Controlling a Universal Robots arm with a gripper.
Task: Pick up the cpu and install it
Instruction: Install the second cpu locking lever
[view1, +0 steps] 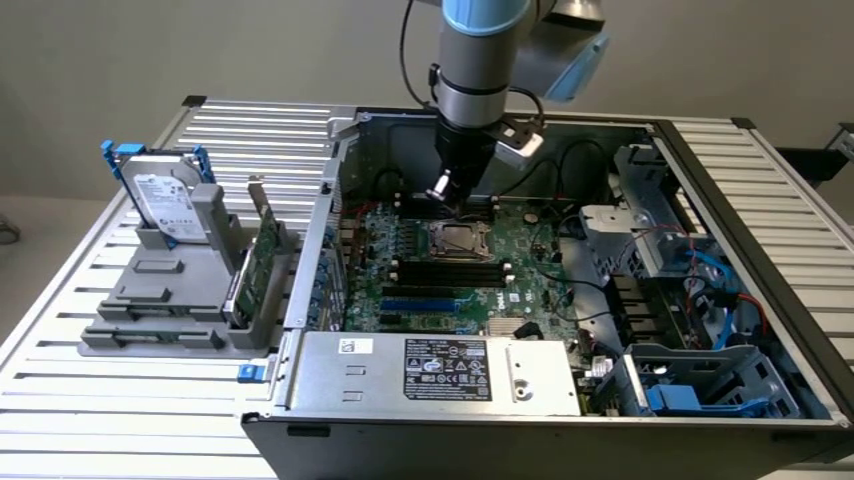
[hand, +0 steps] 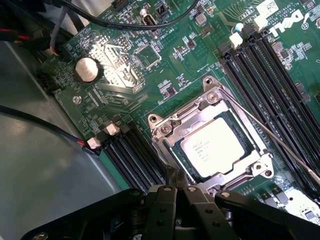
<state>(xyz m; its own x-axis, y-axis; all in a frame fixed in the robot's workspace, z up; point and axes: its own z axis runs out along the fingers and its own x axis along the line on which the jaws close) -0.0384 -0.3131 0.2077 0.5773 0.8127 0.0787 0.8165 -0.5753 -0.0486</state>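
The cpu, a flat square chip with a silvery-white top, lies seated inside the metal-framed motherboard socket. From the exterior view it shows as a pale square in the middle of the green board. My gripper hovers just off one edge of the socket frame, fingers pressed together and shut with nothing between them. In the exterior view the gripper hangs inside the open computer case, slightly behind and above the socket.
Black memory slots flank the socket, and a thin wire lever runs along one side. A coin battery and black cables lie nearby. The power supply fills the case front. A hard drive stands in a grey holder at the exterior view's left.
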